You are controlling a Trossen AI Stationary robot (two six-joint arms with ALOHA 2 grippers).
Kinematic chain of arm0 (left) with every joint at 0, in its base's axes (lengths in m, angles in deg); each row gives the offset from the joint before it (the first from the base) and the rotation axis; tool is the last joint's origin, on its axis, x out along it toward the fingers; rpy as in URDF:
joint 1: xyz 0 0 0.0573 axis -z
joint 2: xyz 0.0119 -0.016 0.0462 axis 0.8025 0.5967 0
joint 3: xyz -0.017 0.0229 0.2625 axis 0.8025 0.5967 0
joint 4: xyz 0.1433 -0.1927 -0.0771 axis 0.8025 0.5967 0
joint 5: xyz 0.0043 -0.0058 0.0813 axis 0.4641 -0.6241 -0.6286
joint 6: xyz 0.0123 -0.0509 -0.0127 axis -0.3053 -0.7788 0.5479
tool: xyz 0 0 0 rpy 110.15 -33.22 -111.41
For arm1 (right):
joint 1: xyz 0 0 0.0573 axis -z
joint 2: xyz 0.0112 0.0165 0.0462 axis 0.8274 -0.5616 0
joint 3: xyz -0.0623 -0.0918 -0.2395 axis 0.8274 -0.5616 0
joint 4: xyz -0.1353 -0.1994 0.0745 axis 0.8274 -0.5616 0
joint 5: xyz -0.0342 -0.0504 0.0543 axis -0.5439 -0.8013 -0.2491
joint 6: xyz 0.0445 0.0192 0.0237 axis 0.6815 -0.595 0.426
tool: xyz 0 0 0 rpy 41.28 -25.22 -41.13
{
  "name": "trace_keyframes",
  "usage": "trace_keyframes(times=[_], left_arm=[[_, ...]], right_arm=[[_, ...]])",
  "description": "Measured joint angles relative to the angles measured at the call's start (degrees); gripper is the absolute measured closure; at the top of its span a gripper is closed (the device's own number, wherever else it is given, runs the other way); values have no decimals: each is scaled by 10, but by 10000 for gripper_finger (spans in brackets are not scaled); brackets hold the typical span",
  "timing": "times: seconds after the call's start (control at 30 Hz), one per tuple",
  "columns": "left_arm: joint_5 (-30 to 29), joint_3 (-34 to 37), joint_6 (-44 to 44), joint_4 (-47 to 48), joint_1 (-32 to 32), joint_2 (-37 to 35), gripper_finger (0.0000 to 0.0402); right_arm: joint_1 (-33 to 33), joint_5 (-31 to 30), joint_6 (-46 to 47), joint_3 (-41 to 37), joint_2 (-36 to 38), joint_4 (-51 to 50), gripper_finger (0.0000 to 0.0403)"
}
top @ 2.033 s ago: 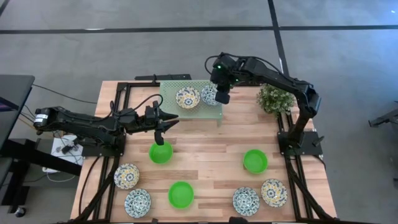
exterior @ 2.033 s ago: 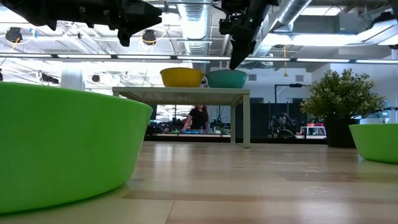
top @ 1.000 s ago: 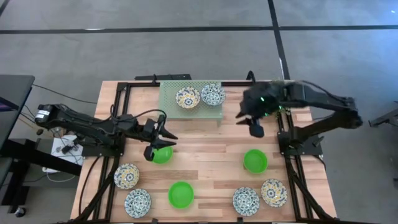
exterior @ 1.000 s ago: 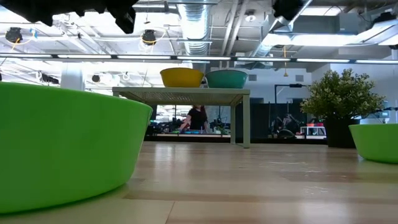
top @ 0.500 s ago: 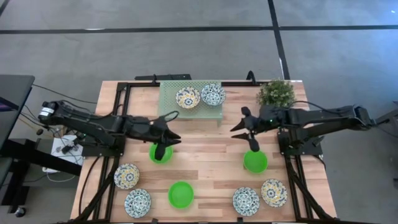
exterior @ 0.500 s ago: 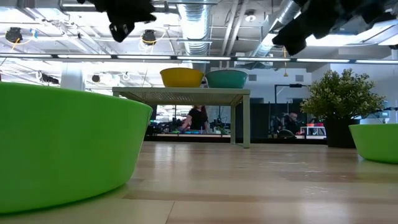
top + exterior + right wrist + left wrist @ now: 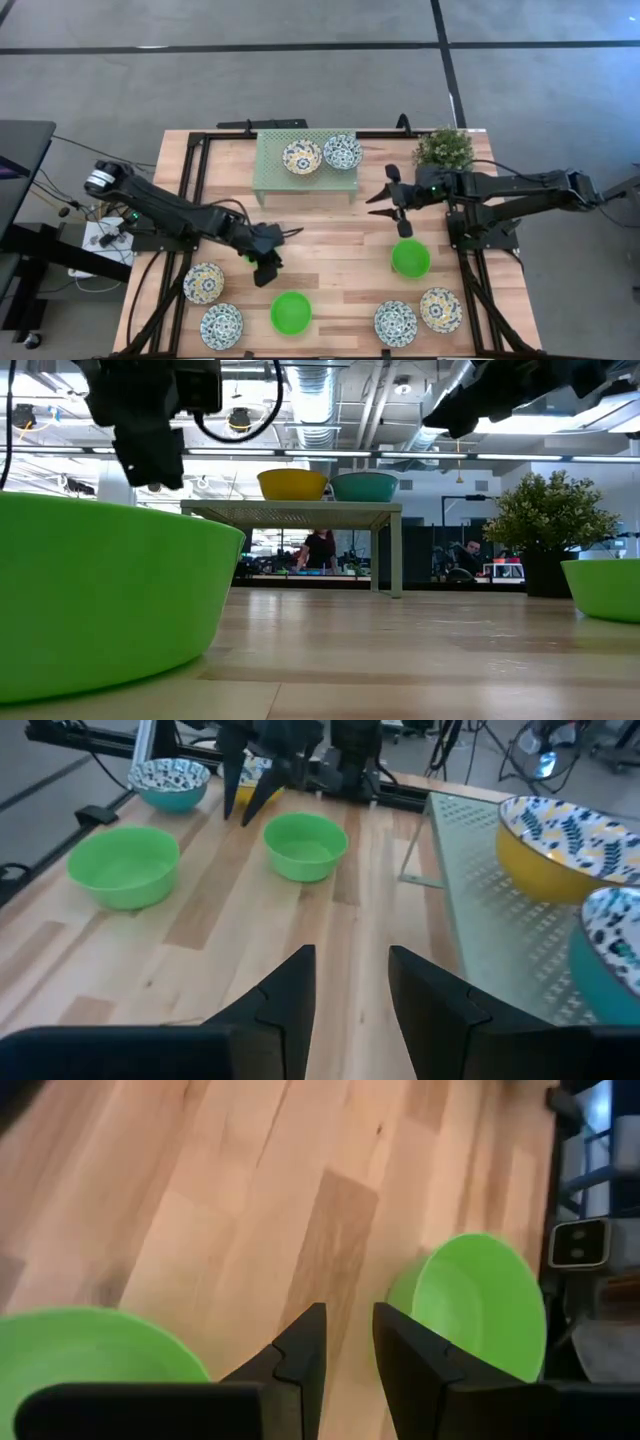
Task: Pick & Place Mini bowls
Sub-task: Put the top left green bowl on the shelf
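- Left arm reaches in from the table's left edge. The left gripper (image 7: 265,268) points down over a green bowl (image 7: 305,845) at centre-left, which it mostly hides from above. Fingers (image 7: 300,1355) spread apart, nothing between them.
- Front-left corner: yellow-blue floral bowl (image 7: 203,283), with a blue floral bowl (image 7: 221,325) just in front of it.
- Front centre: second green bowl (image 7: 290,312), standing alone on the wood.
- Back centre: pale green mesh rack (image 7: 272,170) carries two patterned bowls side by side, the yellow one (image 7: 302,157) on the left and the teal-blue one (image 7: 342,152) on the right.
- Right gripper (image 7: 390,207) hangs above bare wood, between the rack and the third green bowl (image 7: 410,258). Claw released, fingers (image 7: 285,988) apart and empty.
- Front-right corner: blue floral bowl (image 7: 395,323) beside a yellow-blue one (image 7: 440,309).
- Back right: small potted plant (image 7: 444,150) beside the right arm.
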Motion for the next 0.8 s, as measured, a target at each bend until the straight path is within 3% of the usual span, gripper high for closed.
trace_keyframes(times=[0.3, 0.8], left_arm=[[-9, 0, -84, 126, -4, 4, 315], [-60, 0, -116, 123, 1, 6, 315]], right_arm=[[14, 0, -60, 0, 0, 45, 280], [14, 0, -128, 0, 0, 70, 280]])
